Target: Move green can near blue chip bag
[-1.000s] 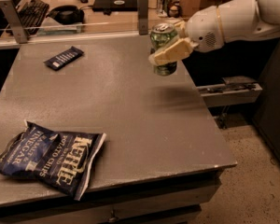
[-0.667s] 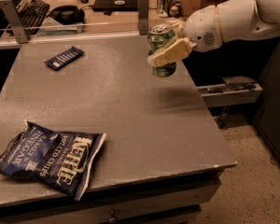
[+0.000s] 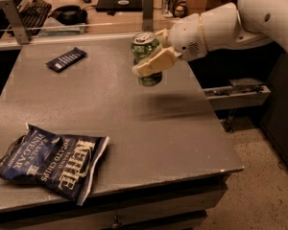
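1. The blue chip bag (image 3: 50, 163), at 7 o'clock on the counter (image 3: 134, 128), carries white "KETTLE" lettering. "POTATO CHIPS" and "VINEGAR" stand beside it in smaller print.
2. The green can (image 3: 145, 48), at 1 o'clock above the counter and clamped in the pincer (image 3: 148, 64), shows pale swirls; no word is legible.
3. The dark wrapper (image 3: 66, 59), at 11 o'clock, shows nothing legible.

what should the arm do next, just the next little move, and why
Probably carry the green can toward the near-left: the claw grips it upright above the table's far side, while the blue chip bag lies at the near-left corner.
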{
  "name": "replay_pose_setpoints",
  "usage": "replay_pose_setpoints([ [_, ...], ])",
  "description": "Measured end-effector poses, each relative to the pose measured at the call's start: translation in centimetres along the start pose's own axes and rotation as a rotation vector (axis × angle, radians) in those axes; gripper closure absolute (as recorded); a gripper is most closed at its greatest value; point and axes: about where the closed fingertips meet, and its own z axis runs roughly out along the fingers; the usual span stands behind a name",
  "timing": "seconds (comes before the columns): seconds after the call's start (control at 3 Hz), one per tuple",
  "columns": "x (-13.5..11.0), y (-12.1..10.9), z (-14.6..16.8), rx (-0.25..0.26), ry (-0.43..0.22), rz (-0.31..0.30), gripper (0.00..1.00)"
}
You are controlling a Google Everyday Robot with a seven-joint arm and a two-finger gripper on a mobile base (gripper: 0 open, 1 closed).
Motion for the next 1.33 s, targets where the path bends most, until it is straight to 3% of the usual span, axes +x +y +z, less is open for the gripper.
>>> replay_pose_setpoints([
  [0.67, -2.3, 5.2, 8.5, -0.115, -0.123, -0.079, 1.0],
  [1.0, -2.4, 8.4, 12.1, -0.175, -0.205, -0.079, 1.0],
  [1.33, -1.8, 10.1, 13.8, -0.204, -0.244, -0.068, 1.0],
])
